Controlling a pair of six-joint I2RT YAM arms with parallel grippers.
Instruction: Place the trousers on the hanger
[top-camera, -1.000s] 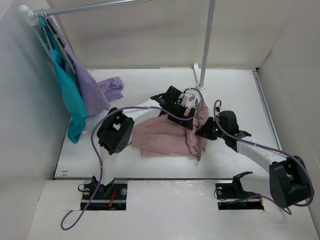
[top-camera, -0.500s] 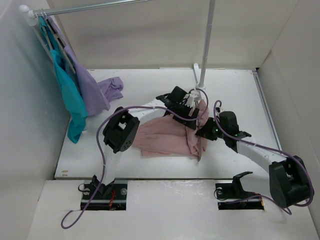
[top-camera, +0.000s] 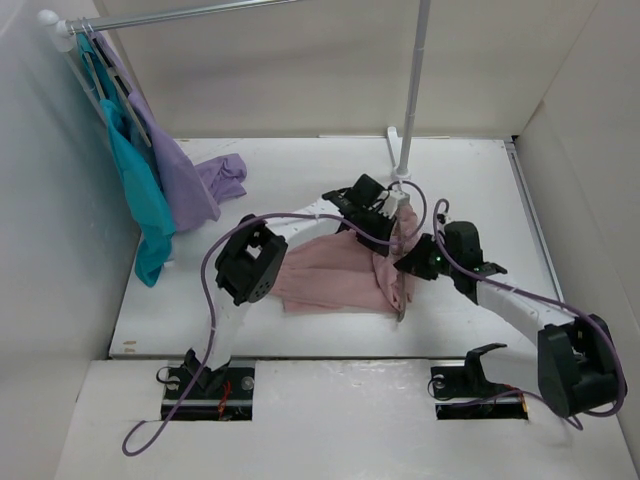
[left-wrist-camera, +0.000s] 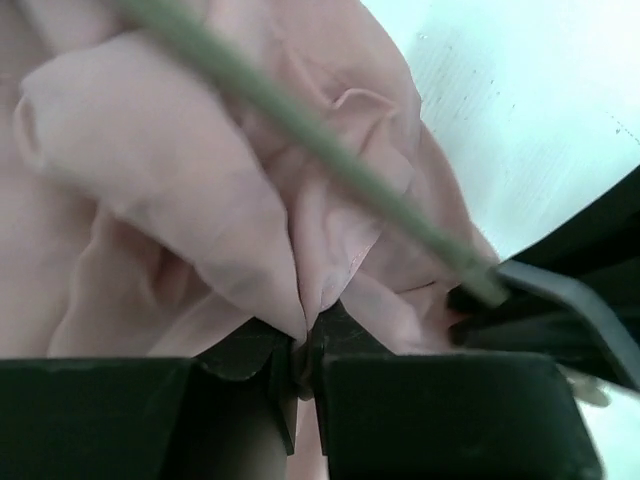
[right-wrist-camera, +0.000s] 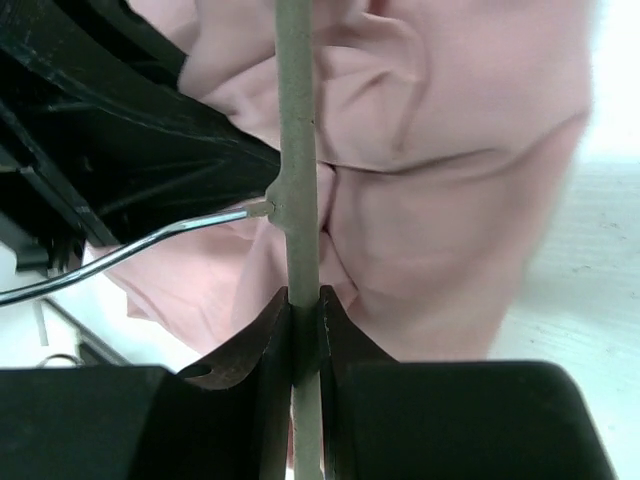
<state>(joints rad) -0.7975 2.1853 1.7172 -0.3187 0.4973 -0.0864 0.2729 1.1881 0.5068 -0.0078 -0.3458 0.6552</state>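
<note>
Centrally on the tabletop (top-camera: 200, 320) the dusty-pink trousers (top-camera: 335, 275) lie bunched and folded between my two arms, with their right end gathered up against the hanger (top-camera: 401, 295). On the left wrist view, the left fingers (left-wrist-camera: 262, 352) are pressed together on a raised fold of the pink fabric, which pleats into the closed tips. The grey bar of the hanger crosses diagonally just above that fold. On the right wrist view, the right fingers (right-wrist-camera: 262, 335) are clamped on the hanger's bar, just below the point where its wire hook (right-wrist-camera: 170, 235) joins. The trousers fill the background behind and on both sides of the bar. I judge the task to be in its middle stage: both things are gripped and brought together, and some fabric sits against the bar. I cannot tell whether any of it is actually draped over the bar, and most of the trousers rest flat on the tabletop. What remains, as I read it, is to draw the pinched fold across the bar until the trousers hang evenly from the hanger, then let go.
</note>
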